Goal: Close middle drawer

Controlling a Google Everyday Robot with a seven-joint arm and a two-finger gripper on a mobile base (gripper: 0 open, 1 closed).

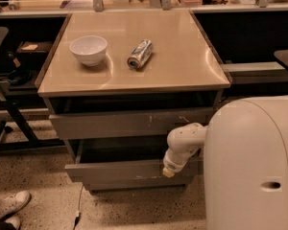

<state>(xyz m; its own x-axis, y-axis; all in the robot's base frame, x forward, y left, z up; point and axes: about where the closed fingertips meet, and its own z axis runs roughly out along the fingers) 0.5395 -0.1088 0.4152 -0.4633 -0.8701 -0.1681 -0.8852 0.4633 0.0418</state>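
The middle drawer is a wide grey drawer under the beige-topped cabinet. It stands pulled out, and its dark box interior shows behind the flat front. Above it is a grey drawer front with pale scratch marks. My white arm reaches down from the right. My gripper is at the right part of the middle drawer's front, at or just before its face. Whether it touches the front cannot be told.
A white bowl and a silver can lying on its side are on the beige tabletop. My white robot body fills the lower right. A chair base and a shoe are at the left on the speckled floor.
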